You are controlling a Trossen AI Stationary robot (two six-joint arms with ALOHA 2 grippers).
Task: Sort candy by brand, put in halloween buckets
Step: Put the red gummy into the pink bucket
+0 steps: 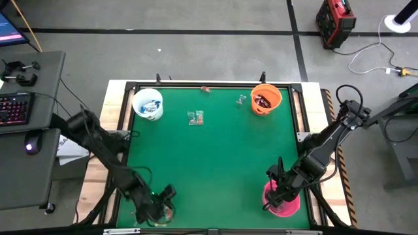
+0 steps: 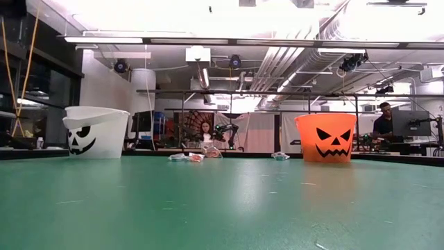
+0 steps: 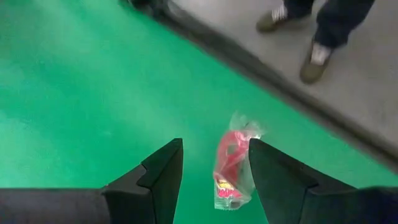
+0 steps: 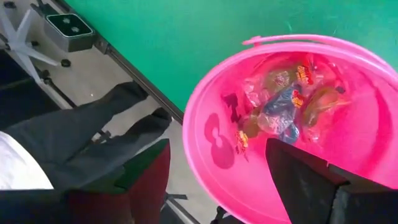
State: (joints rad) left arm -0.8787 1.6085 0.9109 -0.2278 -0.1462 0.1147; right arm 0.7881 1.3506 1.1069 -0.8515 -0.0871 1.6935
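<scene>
Sweets (image 4: 283, 106) lie heaped in the pink bucket (image 4: 211, 155) beneath the right pincer (image 4: 214, 180), its jaws spread, likely just emptied. The left pincer (image 3: 211, 174), also spread, straddles a red-wrapped sweet (image 3: 231, 163) near the bench (image 3: 74, 93) edge, ready to grasp.

three buckets on the tabletop (image 1: 209, 163): one white bucket (image 1: 147, 104), one orange bucket (image 1: 266, 98), one pink bucket (image 1: 282, 201). between white and orange, about three loose candy spots (image 1: 195, 117). one red candy (image 3: 231, 163) sits apart.
</scene>
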